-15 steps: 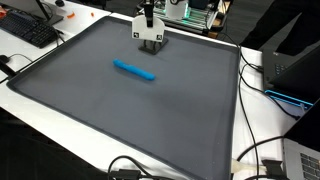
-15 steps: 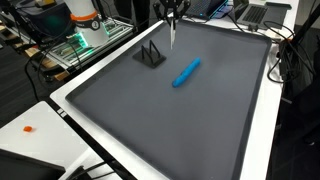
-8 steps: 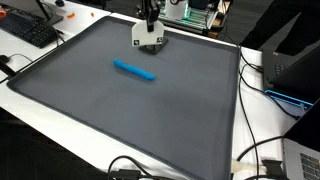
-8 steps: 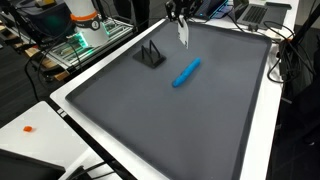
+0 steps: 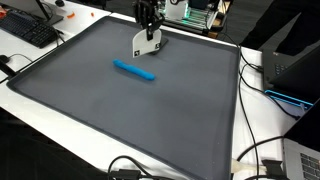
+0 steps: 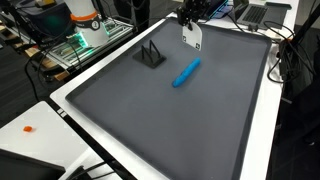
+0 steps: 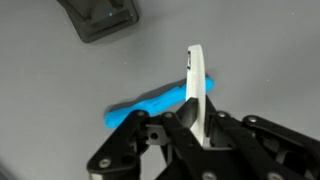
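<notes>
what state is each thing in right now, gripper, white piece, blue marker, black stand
gripper: shut on the white piece, above the mat
white piece: held on edge in the jaws, apparently off the mat
blue marker: lying flat on the mat, untouched
black stand: upright on the mat, holding nothing

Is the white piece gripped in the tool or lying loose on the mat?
Gripped: the tool is shut on the white piece, which hangs upright below it in both exterior views.
</notes>
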You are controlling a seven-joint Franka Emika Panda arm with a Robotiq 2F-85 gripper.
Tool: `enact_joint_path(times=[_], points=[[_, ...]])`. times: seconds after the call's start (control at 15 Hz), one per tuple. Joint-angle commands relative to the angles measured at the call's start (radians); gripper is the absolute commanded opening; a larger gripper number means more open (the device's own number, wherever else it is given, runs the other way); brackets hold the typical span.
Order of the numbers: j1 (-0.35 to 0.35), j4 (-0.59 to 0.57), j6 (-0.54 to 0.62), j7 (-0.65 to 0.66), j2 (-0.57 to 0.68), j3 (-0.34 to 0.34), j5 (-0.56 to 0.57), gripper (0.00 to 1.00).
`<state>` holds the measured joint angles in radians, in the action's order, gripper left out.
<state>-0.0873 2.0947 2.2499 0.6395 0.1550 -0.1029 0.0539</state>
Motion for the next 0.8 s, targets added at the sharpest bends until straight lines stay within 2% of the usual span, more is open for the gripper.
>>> enact_joint_path(times=[0.0,0.07,0.13,0.6,0.67,0.73], points=[[-0.023,-0.033,-0.023,-0.092,0.028,0.017,0.031,0.02],[-0.026,-0.051,-0.074,-0.085,0.034,0.020,0.020,0.02],[-0.026,-0.021,-0.018,-0.071,0.016,0.020,0.000,0.09],[-0.029,-0.041,-0.052,-0.080,0.026,0.023,0.000,0.09],[-0.029,-0.041,-0.052,-0.080,0.027,0.023,0.000,0.02],[-0.024,-0.041,-0.039,-0.123,0.030,0.017,-0.015,0.02]])
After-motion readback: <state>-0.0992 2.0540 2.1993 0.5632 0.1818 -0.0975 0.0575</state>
